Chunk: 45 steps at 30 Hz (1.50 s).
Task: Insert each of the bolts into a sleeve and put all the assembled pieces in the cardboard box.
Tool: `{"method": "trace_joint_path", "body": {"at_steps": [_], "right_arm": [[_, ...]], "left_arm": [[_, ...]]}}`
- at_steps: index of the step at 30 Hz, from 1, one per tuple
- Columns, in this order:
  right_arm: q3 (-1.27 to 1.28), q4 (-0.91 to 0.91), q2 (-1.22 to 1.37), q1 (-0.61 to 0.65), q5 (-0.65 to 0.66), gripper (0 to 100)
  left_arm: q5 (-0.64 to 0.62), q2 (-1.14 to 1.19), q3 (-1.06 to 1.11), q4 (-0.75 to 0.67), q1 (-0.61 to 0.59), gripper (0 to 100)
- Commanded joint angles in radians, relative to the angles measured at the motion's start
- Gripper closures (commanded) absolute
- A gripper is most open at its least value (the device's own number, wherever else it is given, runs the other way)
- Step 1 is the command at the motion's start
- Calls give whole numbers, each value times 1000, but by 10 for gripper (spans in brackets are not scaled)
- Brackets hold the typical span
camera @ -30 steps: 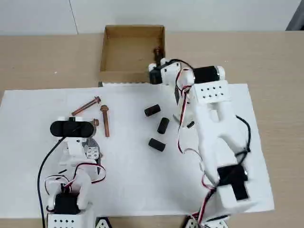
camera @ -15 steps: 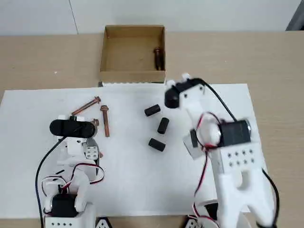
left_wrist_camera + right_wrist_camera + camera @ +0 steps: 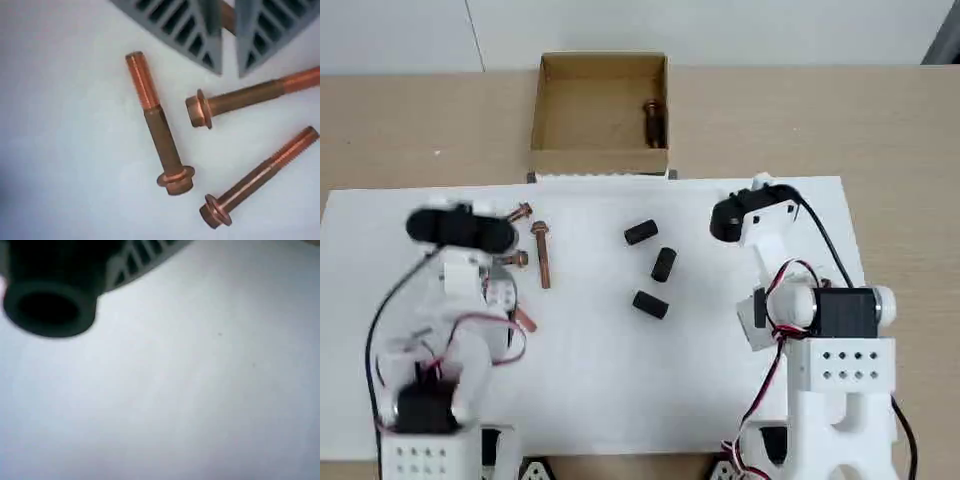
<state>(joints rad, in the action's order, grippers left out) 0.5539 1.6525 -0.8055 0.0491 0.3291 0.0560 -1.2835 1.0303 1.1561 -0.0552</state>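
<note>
Bolts [image 3: 160,125]: four loose, none gripped by left claw [image 3: 228,70]; three sleeves [image 3: 663,263]; right claw [image 3: 760,186] unclear.

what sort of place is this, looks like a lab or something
Probably a robotics lab or test bench: two white plastic robot arms with exposed wiring at a wooden table, copper-coloured metal bolts and black cylindrical sleeves laid out on a white paper sheet.

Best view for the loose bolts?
Left wrist view: three bolts close up, heads and shanks clear. High view has them small, left on the sheet. Right wrist view faces a black sleeve instead.
</note>
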Motion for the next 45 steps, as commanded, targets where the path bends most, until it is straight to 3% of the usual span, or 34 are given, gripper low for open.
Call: {"method": "trace_joint_path", "body": {"at_steps": [1,5,11,26,35,45], "right_arm": [[-3,-28,-24,-13,11,995],[-3,-38,-24,-13,11,995],[-3,-45,-21,-13,9,995],[130,-137,-24,-8,17,995],[138,-157,-22,-8,17,995],[140,-177,-16,-7,15,995]], "left_arm": [[12,262,-203,8,-5,994],[107,509,-343,8,-2,994],[124,799,-510,8,-5,994],[362,1318,-917,23,-41,994],[551,1648,-1323,315,-103,994],[697,1933,-1718,549,-84,992]]}}
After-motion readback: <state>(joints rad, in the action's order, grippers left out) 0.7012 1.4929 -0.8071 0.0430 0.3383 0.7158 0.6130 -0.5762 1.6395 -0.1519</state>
